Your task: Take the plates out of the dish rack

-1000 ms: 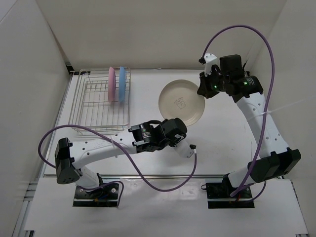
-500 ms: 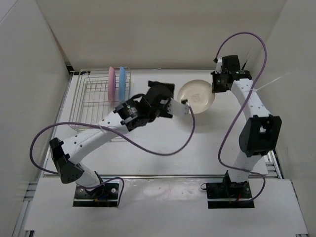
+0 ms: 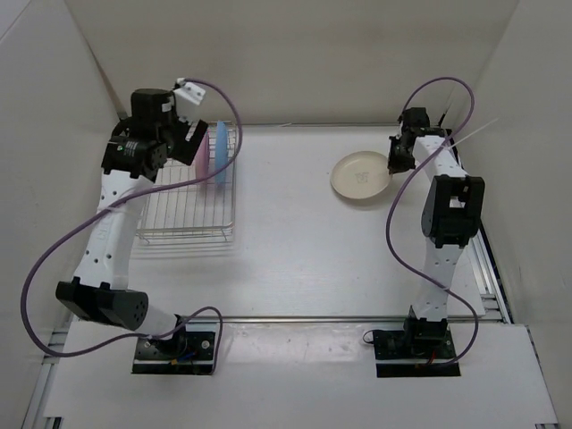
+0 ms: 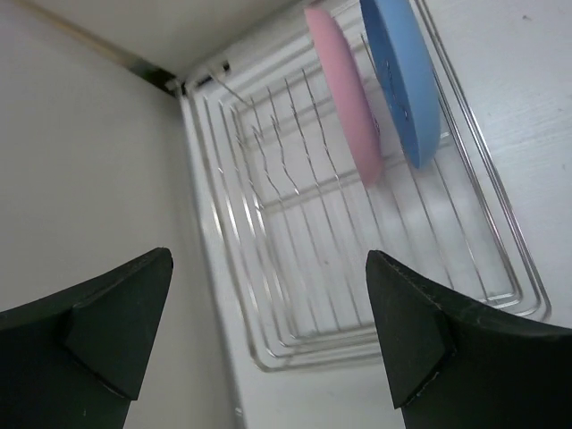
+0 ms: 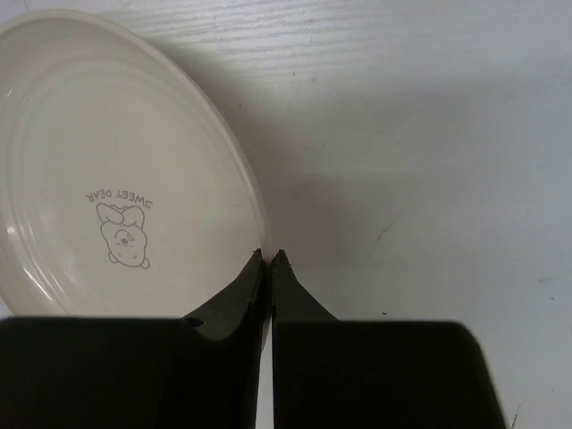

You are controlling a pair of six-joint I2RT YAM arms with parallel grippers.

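Note:
The cream plate point(image 3: 360, 175) lies face up, flat and low over the table at the back right. My right gripper point(image 3: 394, 161) is shut on its right rim point(image 5: 266, 255); a bear print shows on the plate point(image 5: 116, 161). I cannot tell whether the plate rests on the table. The pink plate point(image 3: 203, 152) point(image 4: 344, 98) and the light blue plate point(image 3: 220, 152) point(image 4: 402, 80) stand upright side by side at the far end of the dish rack point(image 3: 179, 214) point(image 4: 295, 295). My left gripper point(image 3: 183, 138) point(image 4: 268, 259) hangs open above the rack, holding nothing.
White walls close in the table on the left, back and right. The rack sits tight against the left wall point(image 4: 89, 179). Purple cables point(image 3: 429, 89) loop from both wrists.
My left arm has swung from the middle of the table to above the rack and its jaws have opened. The right gripper has carried the cream plate down toward the back right.

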